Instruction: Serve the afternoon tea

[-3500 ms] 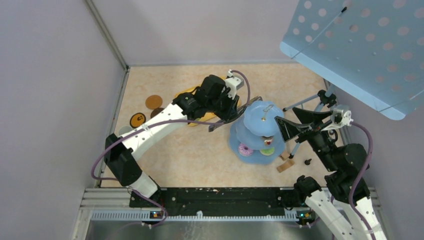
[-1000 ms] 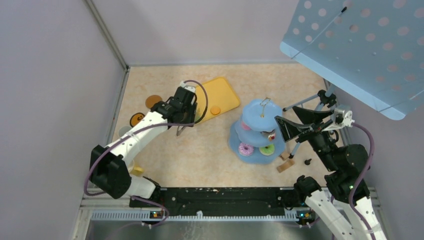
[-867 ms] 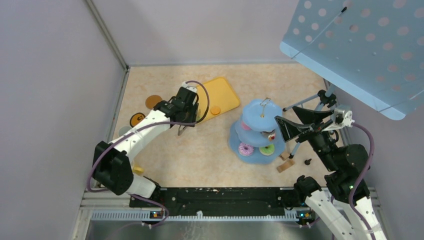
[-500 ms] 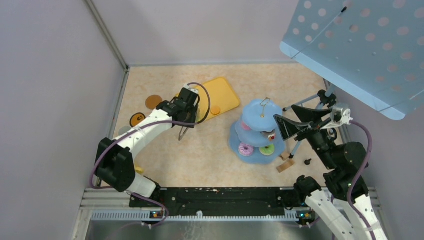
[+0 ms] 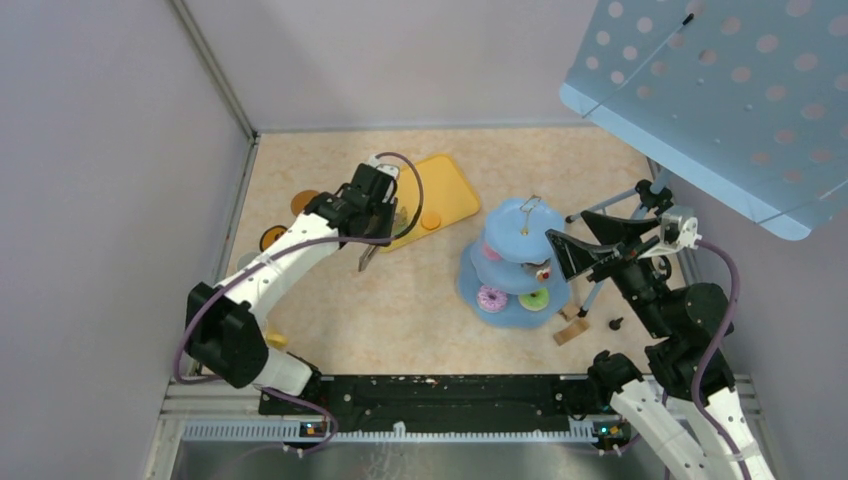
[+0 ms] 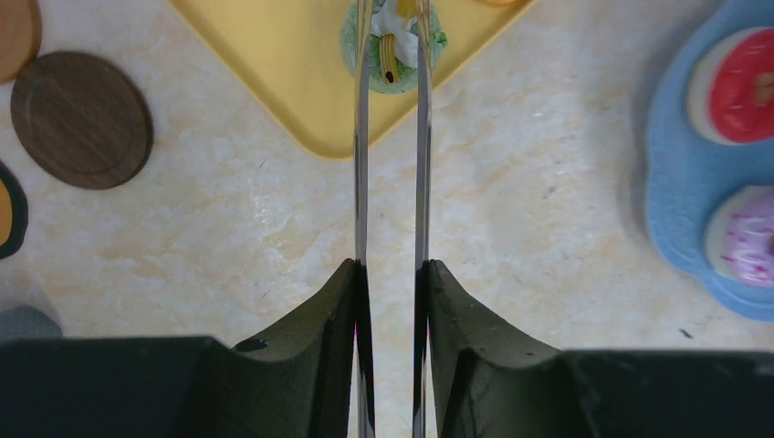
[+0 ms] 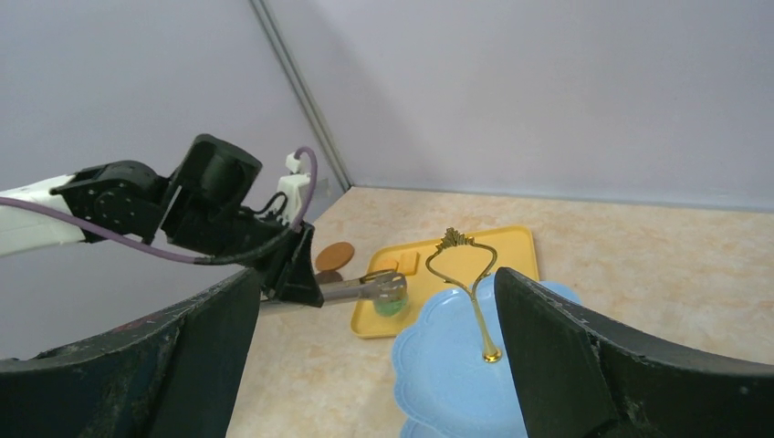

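Against the lilac left wall (image 5: 100, 200), a brown coaster (image 6: 82, 119) lies flat on the beige marbled tabletop (image 5: 400, 310). Just right of it, the left gripper (image 6: 392, 269) is clamped on the metal tongs (image 6: 360, 164). The tong tips stand either side of a green-cased cupcake (image 6: 394, 36) on the yellow tray (image 6: 283, 64). An orange biscuit (image 5: 431, 222) sits further right on that tray. Apart from the tray, the pale-blue stand (image 5: 508, 318) carries a pink donut (image 5: 491, 298) and a green donut (image 5: 535, 299) on its bottom tier. Beside its top tier hangs the right gripper (image 7: 375, 276), fingers spread wide with nothing between them.

A second coaster is cut off at the left wrist view's corner. A yellow scrap (image 5: 276, 341) under the left arm is too hidden to name. The cupcake's top is cropped, so I cannot tell whether the tongs squeeze it. A blue perforated panel (image 5: 720, 90) covers the far right corner.
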{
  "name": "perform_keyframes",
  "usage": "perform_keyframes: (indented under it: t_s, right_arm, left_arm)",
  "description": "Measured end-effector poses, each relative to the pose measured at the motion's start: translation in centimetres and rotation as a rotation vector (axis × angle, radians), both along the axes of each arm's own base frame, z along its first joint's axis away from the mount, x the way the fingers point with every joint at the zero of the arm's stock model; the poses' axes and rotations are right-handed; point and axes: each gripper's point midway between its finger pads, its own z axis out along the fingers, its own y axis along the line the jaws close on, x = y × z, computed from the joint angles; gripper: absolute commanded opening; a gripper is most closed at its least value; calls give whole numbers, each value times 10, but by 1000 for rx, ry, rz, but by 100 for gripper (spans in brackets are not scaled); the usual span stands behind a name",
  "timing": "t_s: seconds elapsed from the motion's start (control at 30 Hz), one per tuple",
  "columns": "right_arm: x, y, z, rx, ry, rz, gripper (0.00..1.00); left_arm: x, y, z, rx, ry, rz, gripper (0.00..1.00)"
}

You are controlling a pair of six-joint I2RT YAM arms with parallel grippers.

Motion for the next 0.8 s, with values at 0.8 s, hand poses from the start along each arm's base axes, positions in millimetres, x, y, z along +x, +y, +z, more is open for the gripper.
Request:
perform_keyframes:
  t_s: [0.8]
  right_arm:
    - [3, 1, -2, 2, -5, -1, 97]
  left_arm:
    - [-114, -127, 94, -364, 57, -404, 33]
